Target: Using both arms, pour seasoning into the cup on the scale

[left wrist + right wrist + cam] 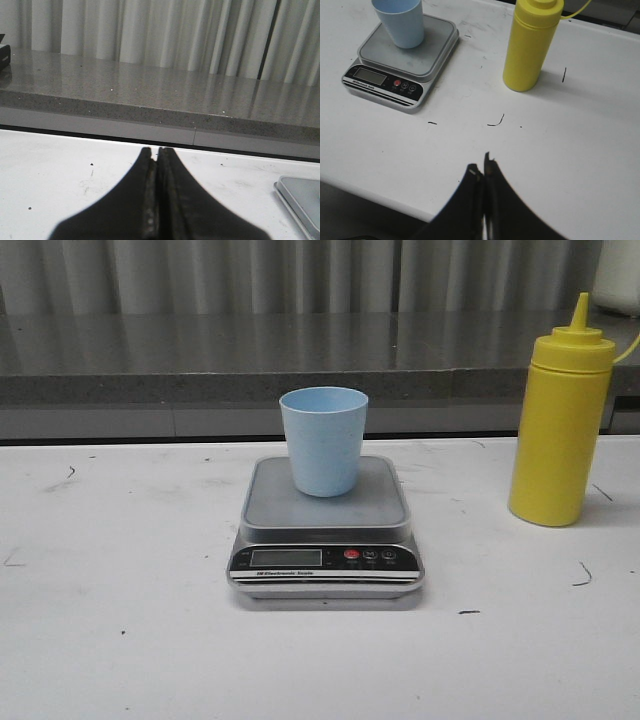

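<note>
White tabletop (pixel 120 640) with a few dark scuffs, a grey speckled stone ledge (pixel 200 360) behind it, and pale pleated curtains (pixel 250 275) at the back.

Dead centre sits the scale (pixel 325 540), silver platform, black front panel with a blank LCD and a red button next to two dark ones. Tiny white lettering runs under the display; looks like "Electronic Scale" but I can't read it for sure. The light blue cup (pixel 323 440) stands upright on the platform, toward its back edge.

The yellow seasoning bottle (pixel 560 420) stands upright on the table, well off to the right of the scale, cone nozzle up. No label on it that I can see.

Left gripper (pixel 156 150) has its fingers pressed together, holding nothing, over bare table left of the scale. Right gripper (pixel 482 167) is the same, pressed together with nothing in it, near the table's front edge, apart from the bottle.
</note>
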You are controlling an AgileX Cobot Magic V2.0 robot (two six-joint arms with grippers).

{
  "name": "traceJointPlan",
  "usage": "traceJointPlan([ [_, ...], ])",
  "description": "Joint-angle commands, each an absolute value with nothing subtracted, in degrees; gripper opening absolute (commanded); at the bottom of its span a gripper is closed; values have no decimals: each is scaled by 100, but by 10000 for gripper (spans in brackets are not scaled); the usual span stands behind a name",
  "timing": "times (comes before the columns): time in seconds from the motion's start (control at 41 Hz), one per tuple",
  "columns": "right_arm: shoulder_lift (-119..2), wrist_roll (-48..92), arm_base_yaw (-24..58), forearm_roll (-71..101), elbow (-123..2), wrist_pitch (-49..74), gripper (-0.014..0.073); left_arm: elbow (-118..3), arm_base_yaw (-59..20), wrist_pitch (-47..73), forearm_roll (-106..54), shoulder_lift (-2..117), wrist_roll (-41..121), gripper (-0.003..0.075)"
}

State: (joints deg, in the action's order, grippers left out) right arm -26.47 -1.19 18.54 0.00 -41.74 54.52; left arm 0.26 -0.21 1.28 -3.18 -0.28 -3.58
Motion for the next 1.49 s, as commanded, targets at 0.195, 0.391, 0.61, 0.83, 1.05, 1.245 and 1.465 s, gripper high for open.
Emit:
traceJointPlan([
  [0.195, -2684, -88, 1852, 0, -4302, 5083, -69, 169, -60, -356, -333, -132, -396, -20],
  [0.391, -2671, -88, 1852, 0, -4290, 5071, -69, 169, -60, -356, -333, -132, -396, -20],
  [0.61, -1992, -48, 1096, -88, -3718, 4597, -69, 169, -60, -356, -333, -122, -396, -20],
  [0.83, -740, 0, 415, -81, -1996, 2495, -67, 169, -60, -356, -333, -122, -396, -20],
  [1.05, 165, 0, 185, -81, -547, 869, -67, 169, -60, -356, -333, -122, -396, -20],
  [1.245, 157, 0, 185, -81, 130, -232, -67, 169, -60, -356, -333, -122, -396, -20],
  [1.465, 158, -47, 185, -81, 121, -191, -67, 169, -60, -356, -333, -122, -396, -20],
])
